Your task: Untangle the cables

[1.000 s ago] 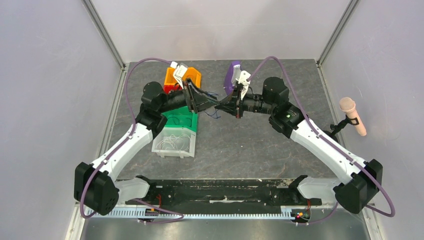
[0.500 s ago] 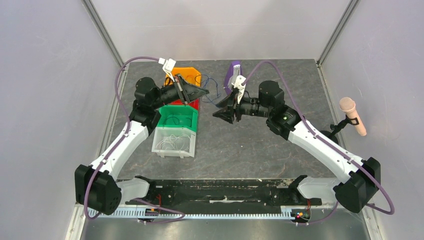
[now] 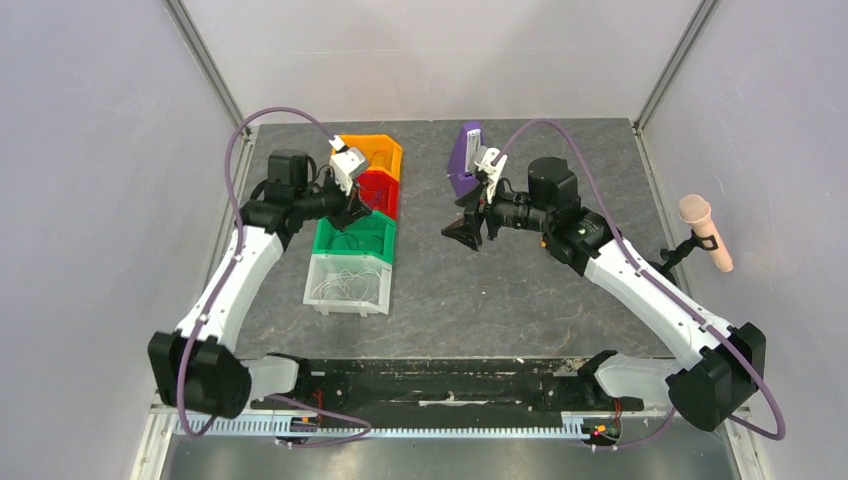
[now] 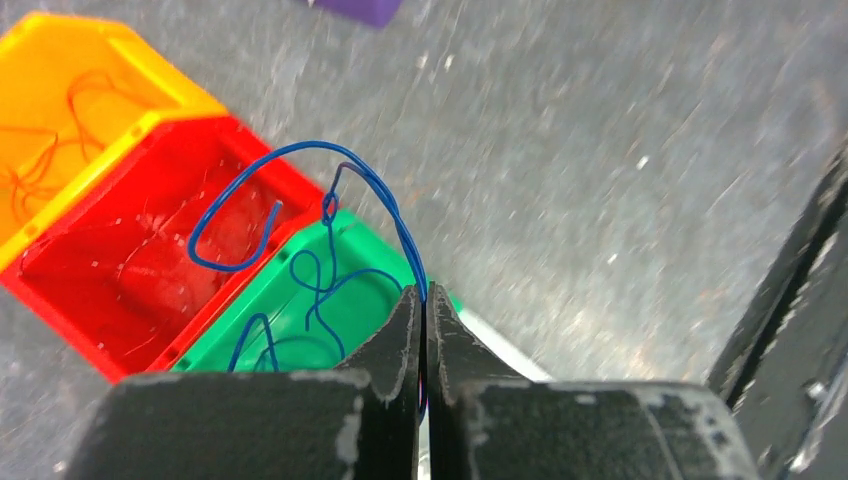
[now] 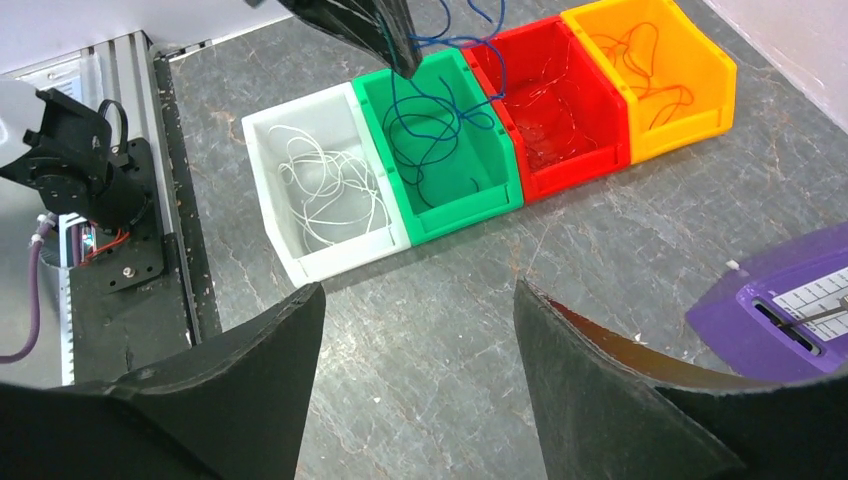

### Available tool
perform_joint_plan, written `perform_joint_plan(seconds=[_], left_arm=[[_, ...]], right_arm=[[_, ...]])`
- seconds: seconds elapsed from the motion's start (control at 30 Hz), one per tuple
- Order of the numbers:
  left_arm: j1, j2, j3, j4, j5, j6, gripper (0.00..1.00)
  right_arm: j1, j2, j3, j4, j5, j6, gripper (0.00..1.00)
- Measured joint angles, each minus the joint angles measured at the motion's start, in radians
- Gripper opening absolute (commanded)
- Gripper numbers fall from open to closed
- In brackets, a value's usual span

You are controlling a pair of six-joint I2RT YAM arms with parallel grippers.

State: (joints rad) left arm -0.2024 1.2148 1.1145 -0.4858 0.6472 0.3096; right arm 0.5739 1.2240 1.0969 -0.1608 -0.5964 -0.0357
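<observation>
Blue cable (image 4: 320,143) pinched in left pincer (image 4: 422,300) over green bin (image 5: 465,215); right pincer (image 5: 418,295) wide.

Glossy plastic bins (image 5: 690,110) hold smooth-coated cables (image 4: 310,143) on a matt, scuffed grey table (image 5: 560,260).

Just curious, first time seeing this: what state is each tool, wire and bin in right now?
Left tool: shut on blue cable.
Right tool: open, empty.
Blue cable: dangling into green bin.
White bin: holds white cables.
Red bin: holds red cables.
Orange bin: holds orange cables.
</observation>
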Motion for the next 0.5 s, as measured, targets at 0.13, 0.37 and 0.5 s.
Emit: perform_joint_plan(seconds=[0.13,0.37,0.5], left_arm=[[0.046,0.111,0.035,-0.112,-0.011,0.22,0.02],[0.11,0.264,0.05,-0.305,-0.011,0.576,0.02],[0.11,0.388,0.099,-0.394,-0.015,0.689,0.02]], right_arm=[[0.0,-0.007,0.0,-0.018,0.0,-0.008,0.73],[0.0,-0.019,0.0,-0.045,0.006,-0.021,0.73],[0.0,-0.025,0.0,-0.046,0.008,-0.021,0.73]])
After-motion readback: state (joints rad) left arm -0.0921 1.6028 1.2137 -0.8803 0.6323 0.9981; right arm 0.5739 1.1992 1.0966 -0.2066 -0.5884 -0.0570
